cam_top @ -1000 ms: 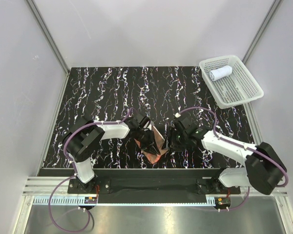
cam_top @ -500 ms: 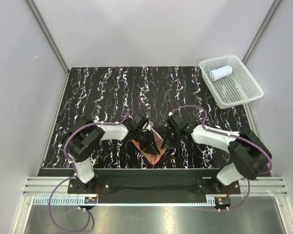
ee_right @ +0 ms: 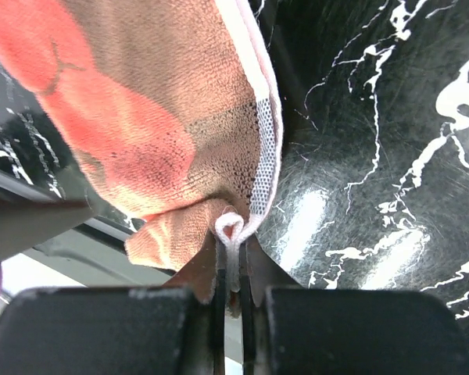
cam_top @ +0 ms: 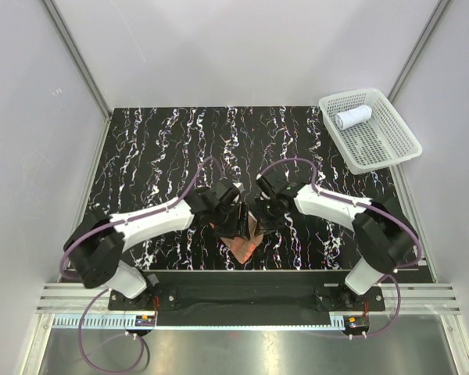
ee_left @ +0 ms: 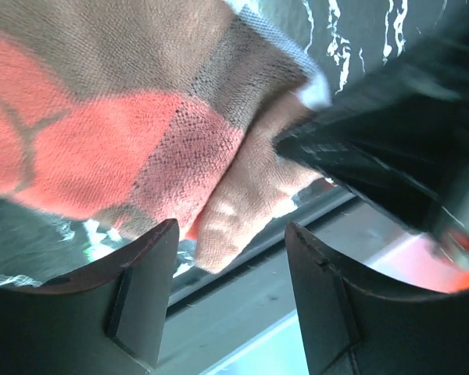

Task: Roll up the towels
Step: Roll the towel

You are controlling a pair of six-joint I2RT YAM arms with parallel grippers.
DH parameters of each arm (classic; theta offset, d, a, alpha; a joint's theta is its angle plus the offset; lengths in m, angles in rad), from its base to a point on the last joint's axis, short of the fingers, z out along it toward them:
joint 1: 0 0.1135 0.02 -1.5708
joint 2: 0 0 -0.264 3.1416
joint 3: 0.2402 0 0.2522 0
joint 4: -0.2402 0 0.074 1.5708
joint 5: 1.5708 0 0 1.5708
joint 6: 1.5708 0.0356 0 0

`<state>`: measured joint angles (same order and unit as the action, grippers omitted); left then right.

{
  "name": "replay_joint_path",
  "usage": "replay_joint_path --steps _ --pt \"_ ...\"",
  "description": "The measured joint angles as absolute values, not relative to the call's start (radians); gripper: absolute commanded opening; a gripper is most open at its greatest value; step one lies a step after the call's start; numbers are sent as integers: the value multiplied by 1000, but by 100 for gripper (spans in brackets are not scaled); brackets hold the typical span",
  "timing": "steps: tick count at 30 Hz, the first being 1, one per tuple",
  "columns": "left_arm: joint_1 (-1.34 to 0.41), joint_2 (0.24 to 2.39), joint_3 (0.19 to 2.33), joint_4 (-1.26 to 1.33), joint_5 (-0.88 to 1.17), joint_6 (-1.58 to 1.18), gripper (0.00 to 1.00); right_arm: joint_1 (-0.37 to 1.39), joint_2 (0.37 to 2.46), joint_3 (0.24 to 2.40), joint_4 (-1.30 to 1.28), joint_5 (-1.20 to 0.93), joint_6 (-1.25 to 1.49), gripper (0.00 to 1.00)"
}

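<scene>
Standing here, I can make out nothing to read: no letters, numbers or brand marks show on the orange-red towel (ee_right: 141,117), the white mesh basket (cam_top: 383,144) or the marbled black table (cam_top: 156,141).

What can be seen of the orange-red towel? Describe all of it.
The orange-red towel is a soft woven cloth with brown patches and a pale mesh edging. It is bunched up, not rolled, at the near middle of the black marbled table, between the two arms. The right gripper is shut on a fold of its edging. The left gripper stands open above a drooping corner without gripping it.
</scene>
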<state>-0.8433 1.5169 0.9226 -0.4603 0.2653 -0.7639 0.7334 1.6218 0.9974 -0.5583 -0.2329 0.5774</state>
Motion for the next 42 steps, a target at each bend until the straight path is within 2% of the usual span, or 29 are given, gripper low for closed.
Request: replay_joint_path --steps 9,15,25,35,39,42 --pt "-1146 1297 940 -543 -252 -649 61 728 1707 1063 -627 -281 538 0" --pt "-1344 1335 934 -519 -484 -607 61 702 1723 1072 -634 -319 538 0" --pt "-1435 1630 955 -521 -611 -593 59 673 1723 1072 -633 -369 535 0" --pt "-1465 1673 954 -521 -660 -622 57 611 1722 1060 -625 -441 518 0" --pt "-1480 1691 952 -521 -670 -629 49 606 1722 1060 -617 -468 512 0" --pt "-1487 1711 952 -521 -680 -631 37 604 1722 1058 -609 -491 511 0"
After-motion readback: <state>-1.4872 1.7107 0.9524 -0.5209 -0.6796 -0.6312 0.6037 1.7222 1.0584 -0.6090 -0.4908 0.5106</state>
